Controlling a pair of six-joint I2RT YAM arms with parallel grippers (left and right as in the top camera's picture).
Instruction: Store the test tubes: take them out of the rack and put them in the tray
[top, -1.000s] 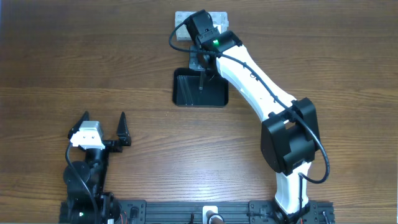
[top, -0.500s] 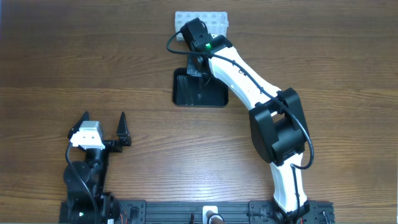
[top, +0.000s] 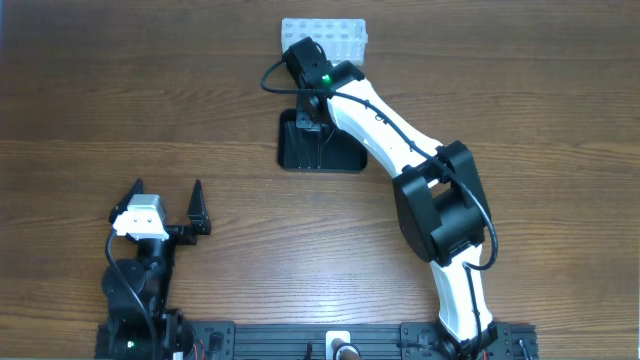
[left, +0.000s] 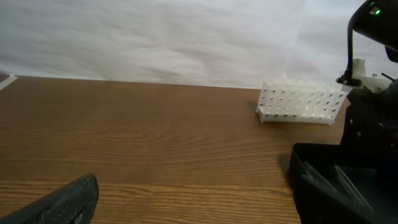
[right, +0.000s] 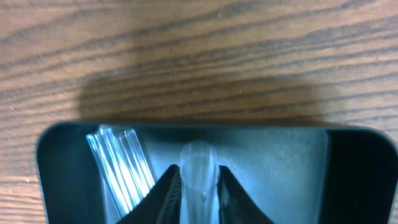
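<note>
At the top view's upper middle, the black tray (top: 295, 152) lies just below the white rack (top: 338, 38), the right gripper (right: 198, 182) over it clamped on 1 test tube (right: 199, 158). Clear tubes (right: 121, 165) lie in the tray; at lower left, the left gripper (top: 166, 192) gapes empty.

Your left arm (top: 140, 275) sits folded at the near left, and your left gripper (top: 166, 192) has its fingers spread wide. Your right arm (top: 385, 135) stretches far and across toward the middle. Your right gripper (right: 199, 183) points down, clamped on a test tube (right: 199, 158).
</note>
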